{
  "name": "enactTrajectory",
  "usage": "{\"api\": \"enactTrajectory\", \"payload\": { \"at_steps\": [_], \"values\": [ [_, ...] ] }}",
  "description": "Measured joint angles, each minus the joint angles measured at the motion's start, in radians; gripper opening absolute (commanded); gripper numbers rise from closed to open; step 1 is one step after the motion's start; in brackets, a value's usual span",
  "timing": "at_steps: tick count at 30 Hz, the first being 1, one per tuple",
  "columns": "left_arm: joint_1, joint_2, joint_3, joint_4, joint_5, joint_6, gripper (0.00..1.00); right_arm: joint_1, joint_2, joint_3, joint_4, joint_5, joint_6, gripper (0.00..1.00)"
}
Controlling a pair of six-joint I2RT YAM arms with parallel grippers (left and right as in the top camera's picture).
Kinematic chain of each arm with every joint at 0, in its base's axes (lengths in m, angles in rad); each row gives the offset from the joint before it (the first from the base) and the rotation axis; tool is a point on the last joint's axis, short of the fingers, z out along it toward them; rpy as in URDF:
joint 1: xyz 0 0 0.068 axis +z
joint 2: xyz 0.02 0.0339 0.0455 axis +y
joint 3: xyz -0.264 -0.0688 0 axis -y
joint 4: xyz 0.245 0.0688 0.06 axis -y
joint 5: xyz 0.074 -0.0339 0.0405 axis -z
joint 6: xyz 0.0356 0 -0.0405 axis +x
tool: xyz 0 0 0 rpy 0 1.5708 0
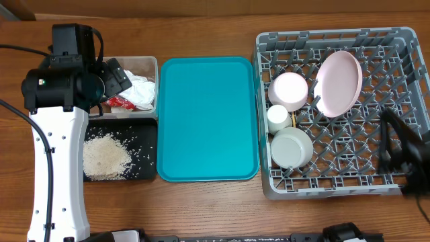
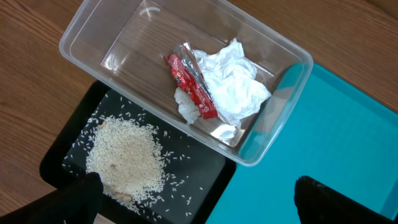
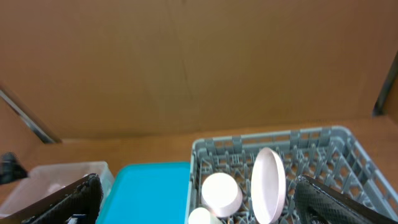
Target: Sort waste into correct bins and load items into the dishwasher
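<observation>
Far left: left gripper (image 2: 205, 198), fingers spread wide and holding nothing, poised above the clear tub (image 2: 124, 43), with crumpled white tissue (image 2: 239, 87) and a crinkled red wrapper (image 2: 193, 87) lying together at the end nearest the teal tray. Just beside the tub, on the near side: black tray (image 2: 199, 168), a heap of rice grains (image 2: 124, 155) in its left half and stray grains scattered round. Centre: flat teal tray (image 1: 208, 117), nothing on it. Right: grey dish rack (image 1: 410, 40), holding a pale pink plate (image 1: 339, 82) propped on edge among the pegs, an upturned whitish bowl (image 1: 289, 91) beside it, a small white cup (image 1: 279, 117) next along, and a second bowl (image 1: 292, 148) toward the front edge; chopsticks not clearly distinguishable. Far right: right gripper (image 3: 198, 186), fingers likewise wide apart and empty, hanging over the rack's outer side. Judged stage: sorting and loading apparently complete, withdrawal in hand. For a clean finish: raise each arm straight up before swinging away, keep the left fingers off the tub's rim, keep the right fingers above the peg tops and away from the leaning plate, likely to topple at a nudge.
</observation>
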Motion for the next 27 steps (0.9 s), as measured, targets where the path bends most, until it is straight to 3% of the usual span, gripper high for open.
{"api": "enactTrajectory", "payload": {
  "at_steps": [6, 13, 20, 27],
  "values": [
    [0.000, 0.000, 0.000, 0.000, 0.000, 0.000, 1.00, -0.002, -0.219, -0.143, 0.042, -0.008, 0.000, 1.00],
    [0.000, 0.000, 0.000, 0.000, 0.000, 0.000, 1.00, -0.028, -0.423, -0.582, 0.291, -0.016, 0.012, 1.00],
    [0.000, 0.000, 0.000, 0.000, 0.000, 0.000, 1.00, -0.032, -0.596, -1.012, 0.642, -0.026, 0.080, 1.00],
    [0.000, 0.000, 0.000, 0.000, 0.000, 0.000, 1.00, -0.033, -0.732, -1.361, 1.114, -0.058, 0.099, 1.00]
  ]
}}
